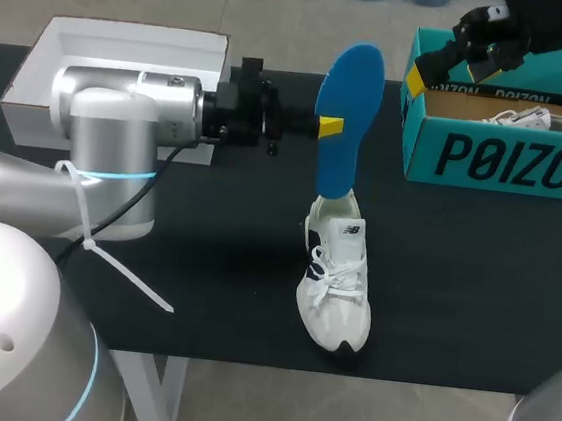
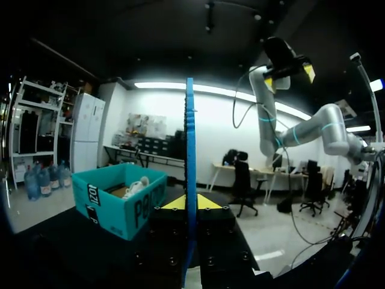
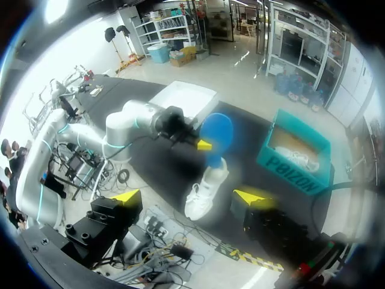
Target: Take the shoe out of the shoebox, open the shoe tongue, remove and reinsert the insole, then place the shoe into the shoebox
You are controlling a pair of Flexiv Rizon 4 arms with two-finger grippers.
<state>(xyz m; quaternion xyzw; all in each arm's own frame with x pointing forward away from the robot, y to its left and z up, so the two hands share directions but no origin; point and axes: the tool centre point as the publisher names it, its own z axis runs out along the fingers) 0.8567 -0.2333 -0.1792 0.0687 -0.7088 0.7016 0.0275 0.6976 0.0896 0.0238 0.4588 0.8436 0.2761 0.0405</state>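
A white sneaker (image 1: 336,282) stands on the black table, toe toward the front edge. A blue insole (image 1: 346,117) rises upright from its opening, lower end still at the heel. My left gripper (image 1: 330,127) is shut on the insole's edge from the left. In the left wrist view the insole (image 2: 190,156) shows edge-on between the yellow tips of that gripper (image 2: 190,201). My right gripper (image 1: 431,71) hangs open, high over the teal shoebox's (image 1: 508,159) left rim. From there it looks down on the sneaker (image 3: 201,192), the insole (image 3: 215,132) and the shoebox (image 3: 295,153).
A second white shoe (image 1: 532,118) lies inside the teal shoebox at the back right. A white box lid (image 1: 127,54) sits at the back left, behind my left arm. A loose white cable tie (image 1: 119,264) hangs off that arm.
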